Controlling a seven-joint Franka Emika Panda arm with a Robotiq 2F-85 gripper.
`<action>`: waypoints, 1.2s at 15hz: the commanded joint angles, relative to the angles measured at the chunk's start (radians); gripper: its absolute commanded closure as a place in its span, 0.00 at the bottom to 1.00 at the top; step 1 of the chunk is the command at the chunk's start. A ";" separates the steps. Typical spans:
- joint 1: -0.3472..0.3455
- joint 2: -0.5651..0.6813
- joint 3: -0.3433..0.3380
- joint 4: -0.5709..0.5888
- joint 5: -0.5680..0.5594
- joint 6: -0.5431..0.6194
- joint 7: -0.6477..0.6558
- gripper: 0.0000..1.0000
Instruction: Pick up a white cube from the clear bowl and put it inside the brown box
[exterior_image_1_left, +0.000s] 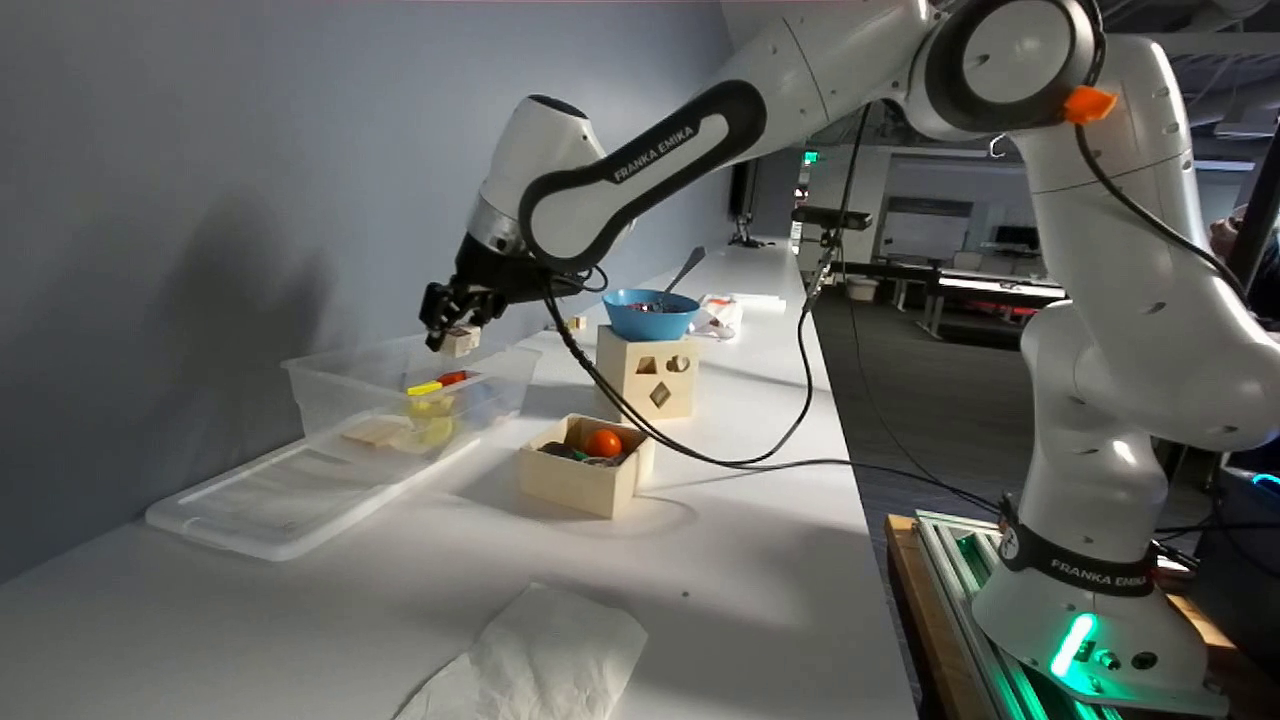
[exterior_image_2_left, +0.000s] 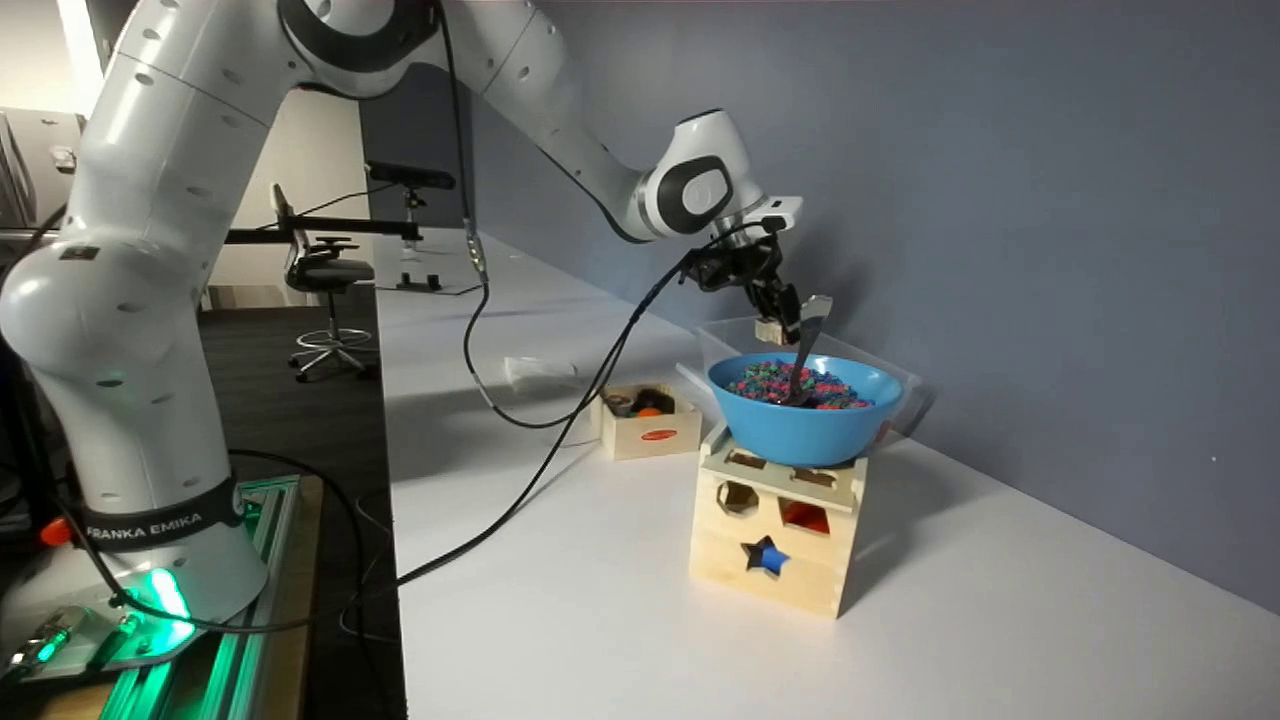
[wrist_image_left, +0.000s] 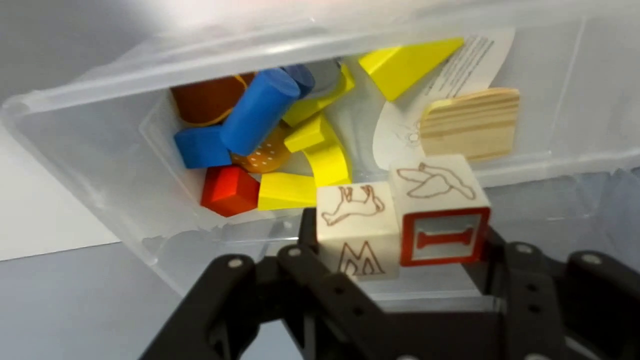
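Note:
My gripper (exterior_image_1_left: 450, 312) is shut on two white cubes side by side. In the wrist view the left white cube (wrist_image_left: 357, 230) shows an animal outline and an M. The right white cube (wrist_image_left: 440, 200) has a red-framed face. The gripper (wrist_image_left: 400, 235) holds both above the clear bowl (wrist_image_left: 125, 130), a deep transparent tub. Inside lie yellow, blue and red blocks and a wooden piece. In an exterior view the tub (exterior_image_1_left: 325, 395) stands by the wall. The brown box (exterior_image_1_left: 570, 485), low and tan, stands nearer the table's open edge, holding an orange ball and dark items; it also shows here (exterior_image_2_left: 655, 437).
A blue bowl (exterior_image_2_left: 800, 430) with a spoon stands on a wooden shape-sorter box (exterior_image_2_left: 770, 560). A flat clear lid (exterior_image_1_left: 270, 510) lies by the tub. A white cloth (exterior_image_1_left: 560, 650) lies in front. Black cables (exterior_image_1_left: 720, 462) hang across the table near the brown box.

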 joint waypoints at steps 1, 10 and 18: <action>-0.003 -0.176 -0.019 -0.244 -0.101 0.074 -0.024 0.58; -0.054 -0.447 -0.074 -0.732 -0.195 0.450 -0.084 0.58; -0.031 -0.525 -0.085 -1.007 -0.213 0.671 -0.046 0.33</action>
